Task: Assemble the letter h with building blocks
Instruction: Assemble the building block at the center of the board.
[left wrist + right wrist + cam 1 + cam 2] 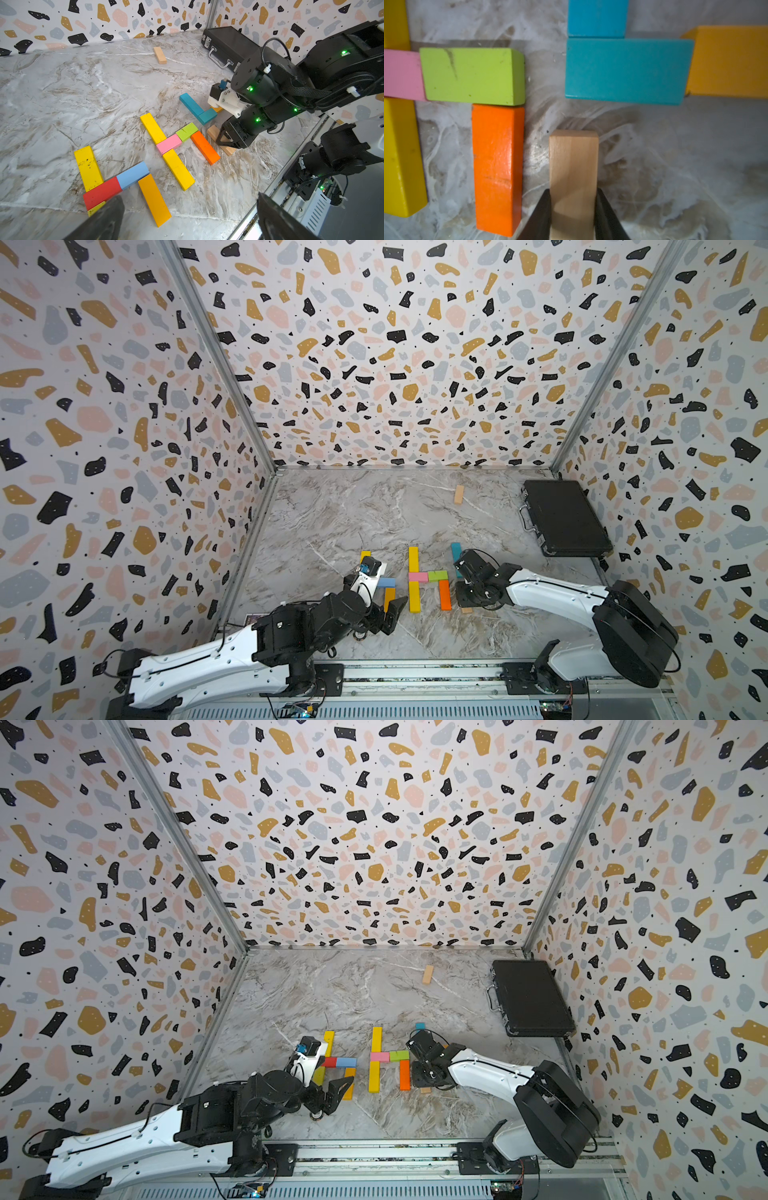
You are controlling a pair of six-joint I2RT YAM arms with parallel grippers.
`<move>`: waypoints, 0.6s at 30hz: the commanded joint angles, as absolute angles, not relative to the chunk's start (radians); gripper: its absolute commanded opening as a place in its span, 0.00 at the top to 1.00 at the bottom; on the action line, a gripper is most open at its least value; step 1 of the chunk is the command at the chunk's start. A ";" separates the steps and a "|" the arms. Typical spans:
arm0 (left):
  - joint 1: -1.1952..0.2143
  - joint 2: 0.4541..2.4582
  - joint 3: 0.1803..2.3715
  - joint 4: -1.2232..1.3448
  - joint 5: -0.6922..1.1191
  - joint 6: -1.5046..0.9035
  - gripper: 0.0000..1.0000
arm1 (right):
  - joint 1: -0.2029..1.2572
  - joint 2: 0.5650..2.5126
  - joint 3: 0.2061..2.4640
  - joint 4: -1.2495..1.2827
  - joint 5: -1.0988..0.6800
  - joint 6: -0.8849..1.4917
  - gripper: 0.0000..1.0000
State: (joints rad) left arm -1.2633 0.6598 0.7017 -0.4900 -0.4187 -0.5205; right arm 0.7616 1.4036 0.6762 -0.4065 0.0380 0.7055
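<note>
Right claw is clamped on the plain wood block, just at 3 o'clock of the orange block, teal block at its 12 o'clock; left claw hangs wide apart and empty, 8 o'clock of that orange one

Fifteen building blocks; one black case.

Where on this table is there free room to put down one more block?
Bare: the far left of the table, bordered by the back wall and the lone wooden block; also the strip between that block and the black case. Crowded: the near centre, full of coloured blocks.
</note>
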 commanded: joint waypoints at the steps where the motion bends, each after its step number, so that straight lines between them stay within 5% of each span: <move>1: -1.259 0.651 0.691 -0.482 -0.442 -0.530 0.01 | 0.749 1.417 0.698 -0.410 0.063 0.699 0.70; 18: -1.258 0.649 0.689 -0.485 -0.445 -0.525 0.01 | 0.729 1.443 0.698 -0.416 0.084 0.676 0.69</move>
State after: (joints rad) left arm -1.2633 0.6582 0.6979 -0.4969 -0.4286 -0.5205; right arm 0.7364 1.4269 0.6903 -0.3885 0.0505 0.6895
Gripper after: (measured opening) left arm 0.988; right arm 0.334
